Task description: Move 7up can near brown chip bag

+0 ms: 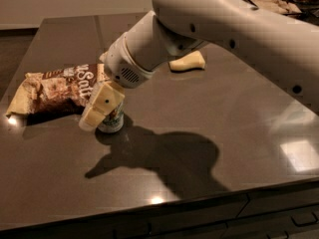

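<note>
The 7up can [113,123] is small and silvery with green, upright on the dark table just right of the brown chip bag's front corner. My gripper [103,109] is around its top, with one pale finger [99,106] across the can's front; it is wide open. The brown chip bag [55,88], crinkly brown and pale yellow with white lettering, lies flat at the left of the table, right next to the can. The arm hides the bag's right end.
A pale yellow sponge-like block [187,62] lies at the back middle of the table [199,133]. A black wire basket of packets [269,1] stands at the back right. The table's front edge runs along the bottom.
</note>
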`<state>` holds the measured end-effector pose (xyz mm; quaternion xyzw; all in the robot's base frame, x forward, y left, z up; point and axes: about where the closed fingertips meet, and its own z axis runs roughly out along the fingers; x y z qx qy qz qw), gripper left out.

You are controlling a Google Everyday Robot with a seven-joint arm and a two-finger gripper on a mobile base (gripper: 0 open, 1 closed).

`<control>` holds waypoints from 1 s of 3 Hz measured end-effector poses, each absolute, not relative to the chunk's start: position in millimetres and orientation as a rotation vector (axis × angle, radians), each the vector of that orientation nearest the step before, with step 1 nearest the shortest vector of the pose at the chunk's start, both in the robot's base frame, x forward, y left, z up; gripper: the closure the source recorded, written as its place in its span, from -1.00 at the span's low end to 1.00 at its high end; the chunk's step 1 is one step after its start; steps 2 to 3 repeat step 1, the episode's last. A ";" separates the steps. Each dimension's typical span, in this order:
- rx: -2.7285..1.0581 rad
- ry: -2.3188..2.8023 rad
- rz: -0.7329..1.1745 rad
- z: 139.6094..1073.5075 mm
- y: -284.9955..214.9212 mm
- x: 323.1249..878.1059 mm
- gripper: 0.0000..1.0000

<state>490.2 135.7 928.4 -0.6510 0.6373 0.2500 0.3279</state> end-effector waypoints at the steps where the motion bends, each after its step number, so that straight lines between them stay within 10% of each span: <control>1: -1.704 1.669 0.654 928.5 135.7 490.1 -1.00; 3: -1.704 1.669 0.654 928.5 135.7 490.1 -1.00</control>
